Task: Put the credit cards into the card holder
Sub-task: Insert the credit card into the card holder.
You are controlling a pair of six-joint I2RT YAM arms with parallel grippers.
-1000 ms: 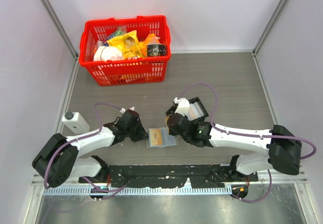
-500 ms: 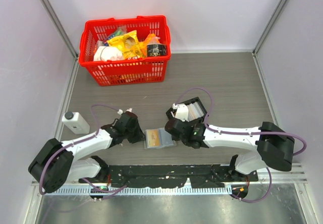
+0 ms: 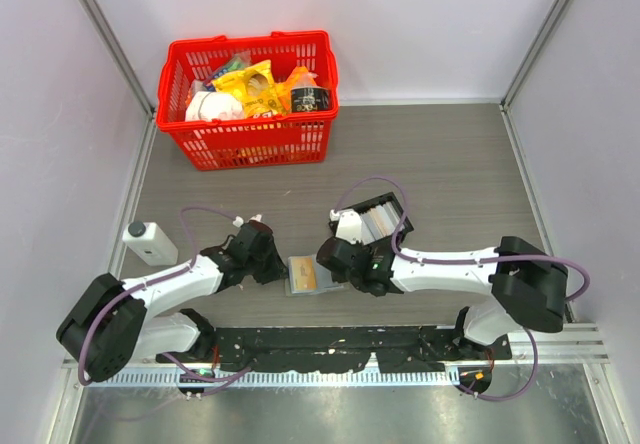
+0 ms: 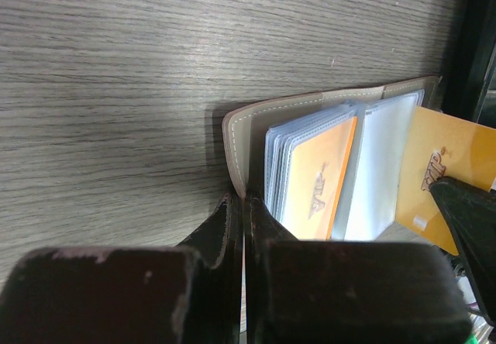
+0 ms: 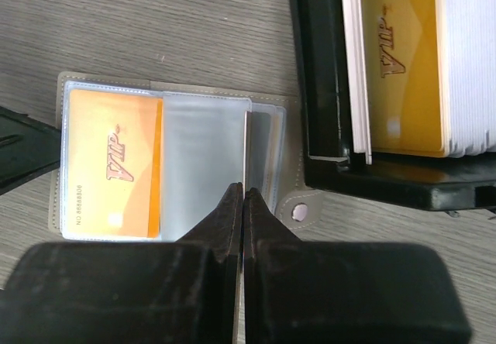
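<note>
Right wrist view: I saw holder [image 5: 198, 166] open, orange card [image 5: 116, 166] pocketed at its left. Right gripper [image 5: 242, 193] pinched second card [image 5: 247, 146] edge-on over holder's middle; left gripper [image 4: 242, 204] clamped holder's left cover. Stack [image 5: 403, 65] in tray [image 5: 318, 88] right of holder not yet loaded.

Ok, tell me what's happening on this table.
The left gripper is shut on the edge of the open holder, keeping it on the table. The right gripper grips an orange card over the holder's clear pockets, not yet slid in. A second card already sits in a pocket. More cards wait in the black tray beside it.
</note>
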